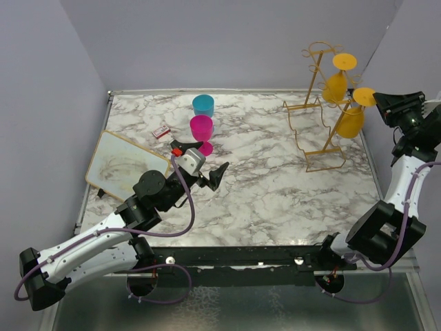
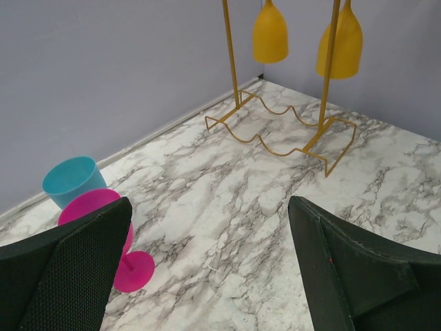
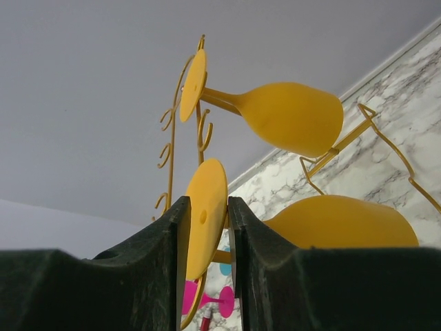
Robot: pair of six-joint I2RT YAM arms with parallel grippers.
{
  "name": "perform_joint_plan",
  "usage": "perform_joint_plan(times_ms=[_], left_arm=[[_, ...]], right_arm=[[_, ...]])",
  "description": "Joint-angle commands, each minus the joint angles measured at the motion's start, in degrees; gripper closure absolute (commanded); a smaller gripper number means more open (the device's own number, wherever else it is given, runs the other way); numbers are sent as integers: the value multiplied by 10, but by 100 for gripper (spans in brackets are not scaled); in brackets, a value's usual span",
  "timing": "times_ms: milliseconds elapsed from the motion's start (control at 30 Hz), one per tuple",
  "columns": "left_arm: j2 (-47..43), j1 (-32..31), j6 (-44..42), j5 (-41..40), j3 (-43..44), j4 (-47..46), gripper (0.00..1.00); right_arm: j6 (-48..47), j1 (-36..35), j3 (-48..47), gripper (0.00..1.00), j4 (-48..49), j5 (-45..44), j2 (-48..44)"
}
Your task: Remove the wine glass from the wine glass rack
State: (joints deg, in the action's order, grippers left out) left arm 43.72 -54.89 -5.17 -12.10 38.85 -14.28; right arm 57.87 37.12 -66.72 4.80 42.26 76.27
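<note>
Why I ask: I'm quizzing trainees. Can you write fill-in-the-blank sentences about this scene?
1. Two ___ wine glasses hang upside down on the gold rack.
2. The ___ gripper has its fingers either side of the foot of the lower glass.
3. A pink glass stands on the table beside a ___ cup.
Missing words: yellow; right; blue.
</note>
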Motion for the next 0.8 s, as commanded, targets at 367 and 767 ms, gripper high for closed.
perform_joint_plan(times_ms=[367, 767], left_arm=[[5, -1, -10, -13, -4, -7, 1], [9, -2, -8, -9, -4, -8, 1]], right_arm=[[13, -8, -27, 87, -7, -23, 12], [41, -9, -87, 99, -102, -51, 18]])
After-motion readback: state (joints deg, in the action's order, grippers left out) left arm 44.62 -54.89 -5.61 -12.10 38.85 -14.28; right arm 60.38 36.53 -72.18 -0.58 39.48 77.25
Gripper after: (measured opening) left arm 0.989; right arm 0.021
